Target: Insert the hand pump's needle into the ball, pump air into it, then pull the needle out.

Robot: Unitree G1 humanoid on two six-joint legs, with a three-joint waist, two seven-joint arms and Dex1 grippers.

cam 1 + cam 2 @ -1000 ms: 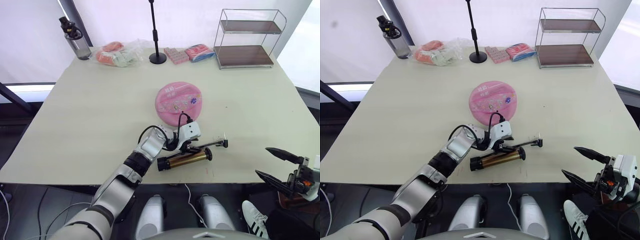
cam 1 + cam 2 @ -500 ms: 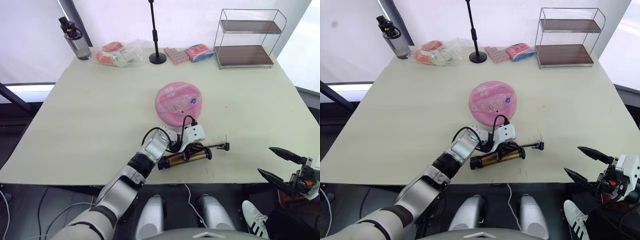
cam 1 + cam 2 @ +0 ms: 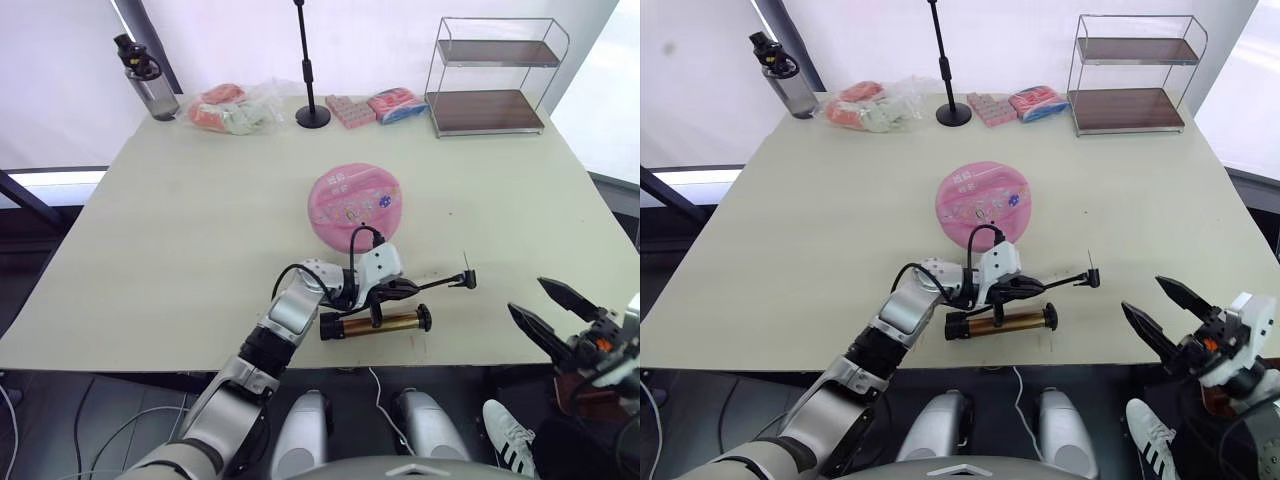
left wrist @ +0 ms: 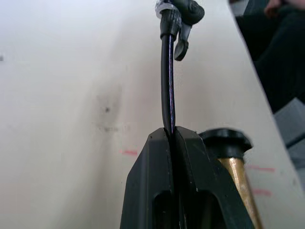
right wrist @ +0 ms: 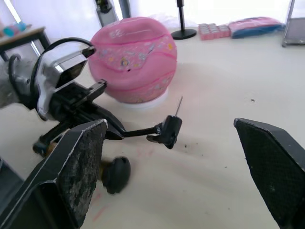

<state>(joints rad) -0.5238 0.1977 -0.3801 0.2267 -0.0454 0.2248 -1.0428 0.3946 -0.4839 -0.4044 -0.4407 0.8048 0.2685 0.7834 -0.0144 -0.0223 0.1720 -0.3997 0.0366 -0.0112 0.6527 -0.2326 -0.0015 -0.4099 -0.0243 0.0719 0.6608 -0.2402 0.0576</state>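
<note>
Left gripper (image 3: 400,287): we pinch the hand pump's (image 3: 376,323) black hose.
Needle (image 5: 178,106): we hold it raised, pointing up, near the ball (image 3: 356,205).
Pump body: lies on the table (image 3: 180,250).
Right gripper (image 3: 1160,312): we keep it spread wide, off the table edge.

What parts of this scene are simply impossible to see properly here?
- The ball's air valve: too small in the eye views.
- The hand pump's T-handle: cut off in the left wrist view by the left claw.
- The bottle's label: too small to read.
</note>
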